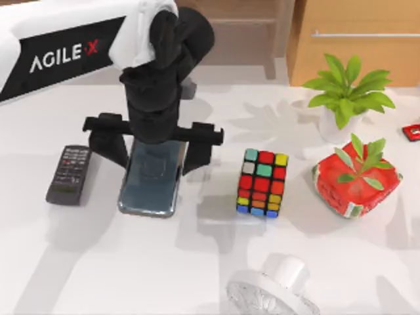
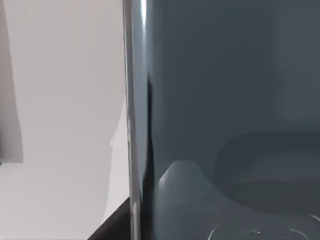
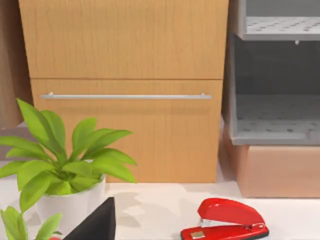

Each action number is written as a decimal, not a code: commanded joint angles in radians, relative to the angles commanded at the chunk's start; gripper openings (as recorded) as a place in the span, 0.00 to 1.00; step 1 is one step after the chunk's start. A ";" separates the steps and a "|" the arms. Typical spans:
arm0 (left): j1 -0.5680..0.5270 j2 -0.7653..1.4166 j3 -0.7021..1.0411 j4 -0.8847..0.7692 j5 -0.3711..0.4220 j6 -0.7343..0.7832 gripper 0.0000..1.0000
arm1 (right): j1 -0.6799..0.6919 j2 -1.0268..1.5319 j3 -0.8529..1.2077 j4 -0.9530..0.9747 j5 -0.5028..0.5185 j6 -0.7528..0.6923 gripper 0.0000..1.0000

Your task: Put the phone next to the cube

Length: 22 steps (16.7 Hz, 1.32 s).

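Observation:
The phone lies flat on the white table, left of centre, its dark teal-grey screen up. My left gripper hangs right over the phone's far end, open, with one black finger on each side of it and wider apart than the phone. The left wrist view is very close to the phone's screen and silvery rim. The cube stands to the phone's right with a gap of bare table between them. A dark part of my right gripper shows low in the right wrist view, parked at the far right.
A black remote lies just left of the phone. A red planter and a white potted plant stand right of the cube. A red stapler lies at the far right, a white round object at the front edge.

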 joint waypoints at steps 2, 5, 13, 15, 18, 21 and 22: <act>-0.004 -0.020 -0.007 -0.003 -0.014 0.019 0.00 | 0.000 0.000 0.000 0.000 0.000 0.000 1.00; -0.008 -0.050 -0.015 -0.003 -0.031 0.042 0.00 | 0.000 0.000 0.000 0.000 0.000 0.000 1.00; -0.010 -0.108 -0.010 0.020 -0.043 0.060 0.00 | 0.000 0.000 0.000 0.000 0.000 0.000 1.00; -0.008 -0.116 -0.009 0.034 -0.039 0.054 0.00 | 0.000 0.000 0.000 0.000 0.000 0.000 1.00; -0.004 -0.117 -0.010 0.061 -0.027 0.038 0.00 | 0.000 0.000 0.000 0.000 0.000 0.000 1.00; 0.000 -0.105 -0.007 0.091 -0.011 0.015 0.00 | 0.000 0.000 0.000 0.000 0.000 0.000 1.00; 0.001 -0.098 -0.005 0.102 -0.005 0.006 0.00 | 0.000 0.000 0.000 0.000 0.000 0.000 1.00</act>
